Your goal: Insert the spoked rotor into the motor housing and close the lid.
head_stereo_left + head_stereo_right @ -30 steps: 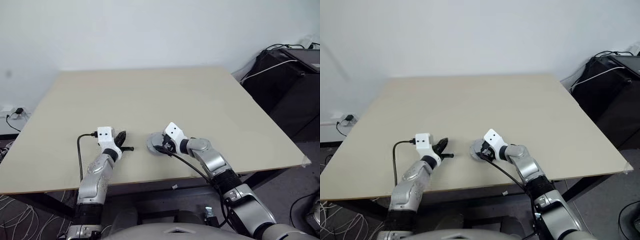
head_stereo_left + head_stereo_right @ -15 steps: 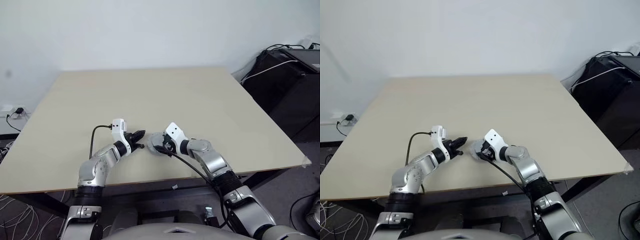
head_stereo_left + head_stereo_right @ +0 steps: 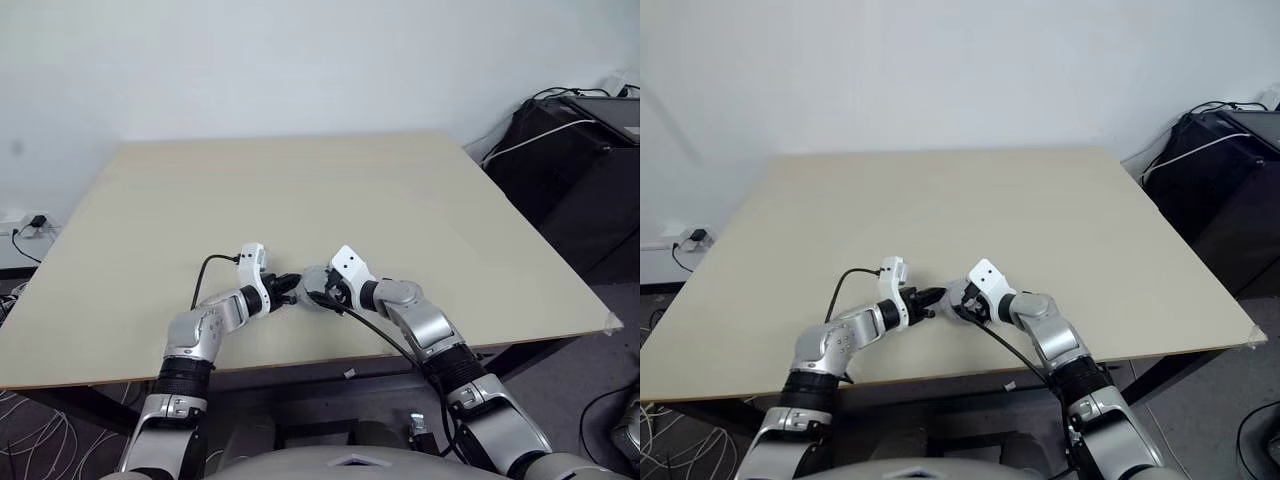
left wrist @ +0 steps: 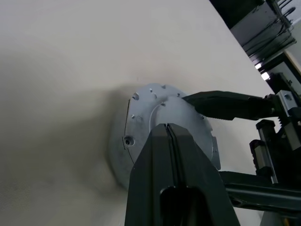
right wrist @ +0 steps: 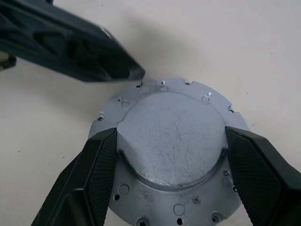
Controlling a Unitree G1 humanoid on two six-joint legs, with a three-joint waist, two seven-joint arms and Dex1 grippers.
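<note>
Starting on your left: the left pincer (image 4: 169, 136) has its two black fingers pressed together with nothing between them, and its tip sits over the near rim of the flat round grey metal lid (image 5: 171, 150), pointing across toward your right arm. I cannot tell whether the tip touches the metal.

The lid lies plain face up, raised hub showing, on the pale beige tabletop (image 3: 300, 190) near its front edge, between the two arms. What lies beneath it is hidden, so I cannot tell you whether the rotor and housing are under there.

On your right, the right pincer (image 5: 171, 141) is spread wide, its ribbed pads (image 5: 101, 155) bracketing the raised hub on opposite sides, right against its edge.

The right arm is the better placed one. The closed left fingers crowd the same disc, so mind that any shift of the lid runs into them.
</note>
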